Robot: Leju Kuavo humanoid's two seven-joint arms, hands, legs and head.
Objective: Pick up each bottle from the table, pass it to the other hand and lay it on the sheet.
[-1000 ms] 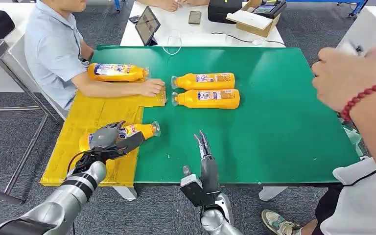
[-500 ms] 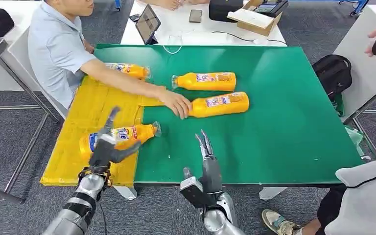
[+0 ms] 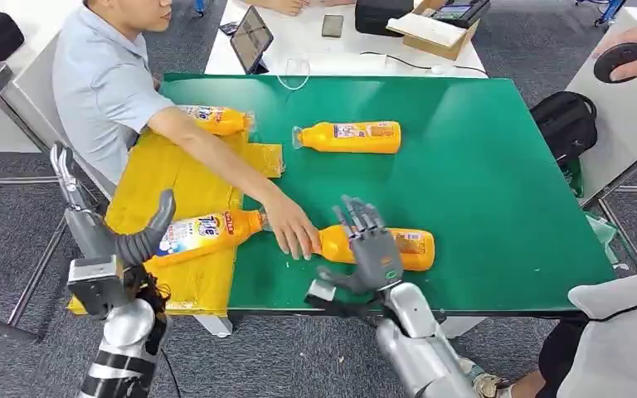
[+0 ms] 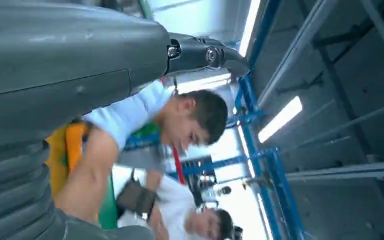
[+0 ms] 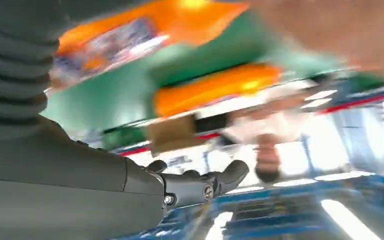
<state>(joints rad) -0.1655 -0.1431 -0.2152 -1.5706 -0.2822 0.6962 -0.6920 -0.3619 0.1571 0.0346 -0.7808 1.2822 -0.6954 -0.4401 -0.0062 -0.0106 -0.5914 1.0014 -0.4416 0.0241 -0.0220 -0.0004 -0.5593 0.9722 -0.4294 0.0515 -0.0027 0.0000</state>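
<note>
Several orange bottles lie on the green table point(image 3: 481, 166) and the yellow sheet point(image 3: 153, 182) at its left. One bottle point(image 3: 203, 234) rests on the sheet's near part, another point(image 3: 216, 120) at its far end. A third bottle point(image 3: 350, 137) lies on the green top. A fourth bottle point(image 3: 415, 249) lies near the front edge, its neck under a person's hand point(image 3: 292, 234). My right hand point(image 3: 371, 249) hovers over that bottle with fingers spread, and its thumb point(image 5: 200, 186) holds nothing. My left hand point(image 3: 108, 236) is raised beside the sheet, fingers apart and empty.
A seated person point(image 3: 104, 83) at the left reaches an arm across the sheet. Behind stands a white table with a tablet point(image 3: 250, 41) and a cardboard box point(image 3: 431, 29). A black bag point(image 3: 566, 124) sits on the floor at the right, beside another person's hand point(image 3: 630, 54).
The person slid one bottle from the middle of the table to the front edge. My right hand came down over it. My left hand lifted away from the sheet's near bottle.
</note>
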